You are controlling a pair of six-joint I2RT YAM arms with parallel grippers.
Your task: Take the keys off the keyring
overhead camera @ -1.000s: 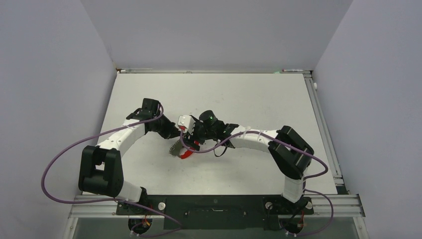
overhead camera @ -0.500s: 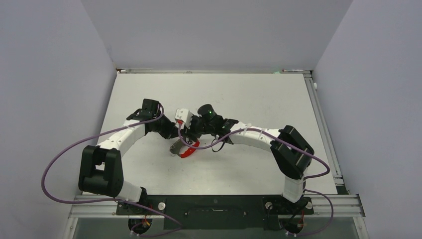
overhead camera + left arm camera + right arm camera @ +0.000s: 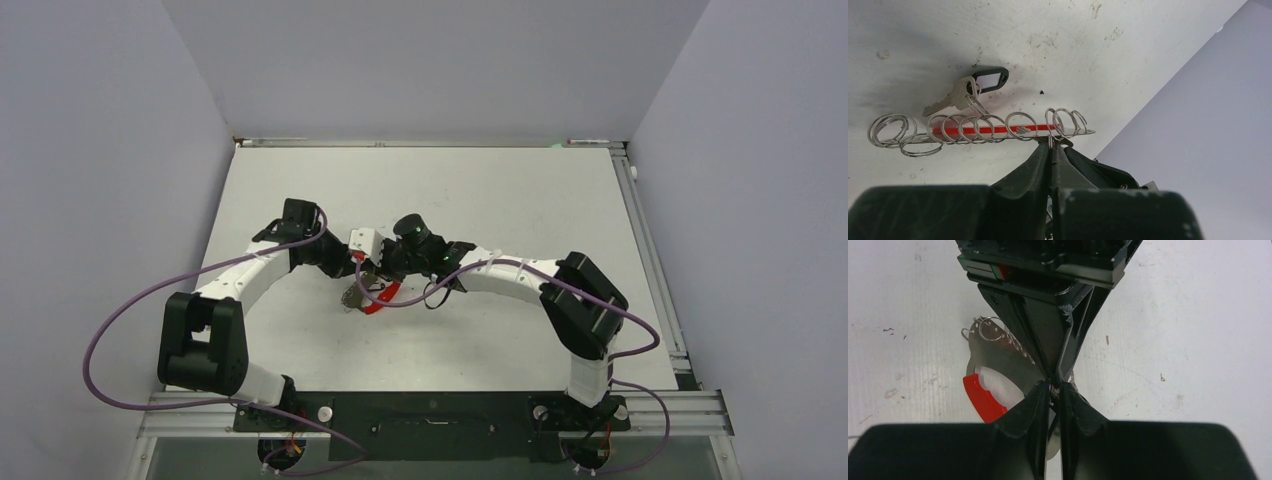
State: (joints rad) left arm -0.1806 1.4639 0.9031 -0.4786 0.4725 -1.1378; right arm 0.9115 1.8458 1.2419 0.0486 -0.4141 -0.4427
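Silvery wire loops line the keyring [image 3: 998, 131], its grey-and-red band held edge-on over the table [image 3: 1148, 45], and the left gripper [image 3: 1050, 150] is clamped tight on the loop at one end of that band. Tip to tip with it, the right gripper [image 3: 1052, 390] has its fingers drawn almost together on the same bit of wire. The silvery key [image 3: 950, 101] and the dark key [image 3: 989, 80] tag hang from a loop farther along the band, apart from both grippers.
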